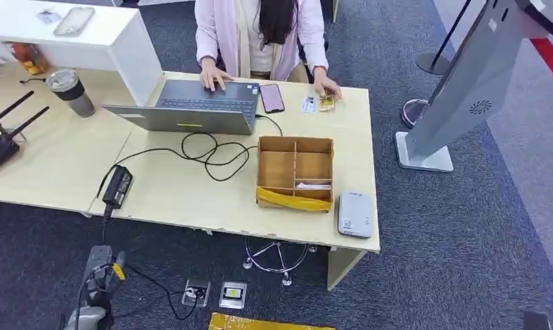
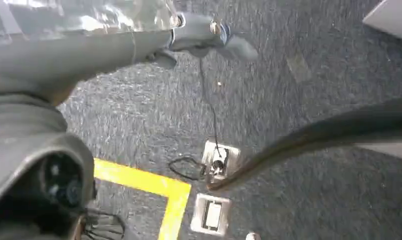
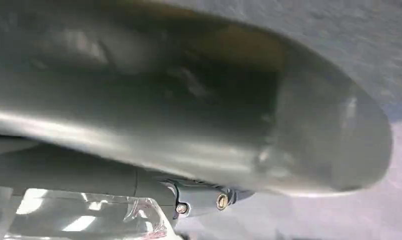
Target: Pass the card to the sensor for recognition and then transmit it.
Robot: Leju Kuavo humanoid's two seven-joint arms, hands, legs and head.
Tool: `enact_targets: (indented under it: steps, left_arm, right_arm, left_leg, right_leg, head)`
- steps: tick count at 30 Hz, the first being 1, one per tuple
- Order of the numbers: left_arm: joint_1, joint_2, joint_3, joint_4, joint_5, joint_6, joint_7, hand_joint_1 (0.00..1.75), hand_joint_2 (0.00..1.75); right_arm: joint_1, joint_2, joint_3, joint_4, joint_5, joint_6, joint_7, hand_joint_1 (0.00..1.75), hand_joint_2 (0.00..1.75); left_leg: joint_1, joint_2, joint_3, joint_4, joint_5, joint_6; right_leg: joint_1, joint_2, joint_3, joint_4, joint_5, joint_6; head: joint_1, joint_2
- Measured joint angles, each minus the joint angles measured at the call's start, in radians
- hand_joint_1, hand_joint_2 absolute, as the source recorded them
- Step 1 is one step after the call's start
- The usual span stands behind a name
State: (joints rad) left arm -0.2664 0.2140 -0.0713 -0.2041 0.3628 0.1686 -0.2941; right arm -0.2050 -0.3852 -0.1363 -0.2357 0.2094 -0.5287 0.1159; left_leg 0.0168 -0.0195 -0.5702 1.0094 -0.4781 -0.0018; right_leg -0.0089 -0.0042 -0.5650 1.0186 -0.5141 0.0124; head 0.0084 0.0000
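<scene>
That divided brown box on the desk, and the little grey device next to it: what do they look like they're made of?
The divided brown box looks like cardboard: matte tan walls, thin partitions, and a strip of glossy yellow tape along its front edge. The small grey rectangular device beside it looks like moulded plastic: smooth pale shell, rounded corners, slight sheen. Both rest on the pale wood-look desk, probably laminate, though the picture leaves that open.

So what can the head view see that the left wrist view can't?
Only the head view takes in the desk with the laptop, the phone, the divided cardboard box, the white card reader and a person touching cards. Only the left wrist view shows yellow floor tape up close. Both share the grey carpet and the floor sockets.
</scene>
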Motion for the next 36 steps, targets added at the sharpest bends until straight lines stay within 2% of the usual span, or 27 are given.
enact_targets:
  steps: [2, 7, 17, 23, 27, 32, 36]
  left_arm:
    - [0.0, 0.0, 0.001, 0.0, -0.004, 0.013, -0.005, 0.0, 0.0]
    - [0.0, 0.0, 0.01, 0.0, -0.021, 0.082, -0.005, 0.0, 0.0]
    - [-0.001, 0.002, 0.01, 0.0, -0.035, 0.093, -0.015, 0.0, 0.0]
    - [-0.004, 0.0, 0.008, 0.0, -0.039, 0.084, -0.01, 0.0, 0.0]
    - [-0.003, -0.001, 0.008, 0.0, -0.027, 0.065, 0.035, 0.0, 0.0]
    - [0.013, -0.002, 0.02, 0.0, 0.034, -0.004, 0.085, 0.0, 0.0]
    - [0.037, -0.009, 0.028, 0.003, 0.051, -0.014, 0.111, 0.0, 0.0]
  right_arm:
    - [0.032, 0.047, -0.046, 0.012, -0.01, -0.006, -0.002, 0.0, 0.0]
    - [0.069, 0.12, -0.151, 0.029, -0.026, -0.02, 0.015, 0.0, 0.0]
    - [0.078, 0.181, -0.238, 0.04, -0.052, -0.083, -0.004, 0.0, 0.0]
    - [0.079, 0.203, -0.262, 0.042, -0.044, -0.096, -0.066, 0.0, 0.0]
    - [0.079, 0.203, -0.267, 0.042, -0.037, -0.093, -0.064, 0.0, 0.0]
    - [0.08, 0.199, -0.271, 0.042, -0.006, -0.088, -0.088, 0.0, 0.0]
    - [0.08, 0.191, -0.27, 0.042, 0.01, -0.088, -0.094, 0.0, 0.0]
  left_leg:
    - [0.0, 0.0, 0.0, 0.0, 0.0, 0.0]
    - [0.0, 0.002, 0.0, 0.0, 0.0, 0.0]
    - [0.0, 0.003, 0.001, 0.0, 0.0, 0.0]
    - [0.0, 0.004, 0.001, 0.0, 0.0, 0.0]
    - [0.0, 0.004, 0.001, 0.0, 0.0, 0.0]
    - [-0.001, 0.004, 0.001, 0.0, 0.0, -0.001]
    - [-0.001, 0.004, 0.001, 0.0, 0.0, -0.001]
  right_leg:
    - [0.0, 0.001, 0.0, 0.0, 0.0, 0.0]
    - [0.0, 0.004, 0.0, 0.0, 0.0, 0.0]
    - [0.0, 0.004, 0.0, 0.0, 0.0, 0.0]
    - [0.0, 0.005, 0.0, 0.0, 0.0, 0.0]
    - [0.0, 0.005, 0.001, 0.0, 0.0, 0.0]
    - [-0.001, 0.005, 0.001, 0.0, 0.0, 0.0]
    - [-0.001, 0.005, 0.0, 0.0, 0.0, 0.0]
  head:
    - [0.0, 0.0]
    - [0.0, 0.0]
    - [0.0, 0.0]
    - [0.001, 0.0]
    - [0.001, 0.0]
    - [0.0, 0.0]
    - [0.001, 0.0]
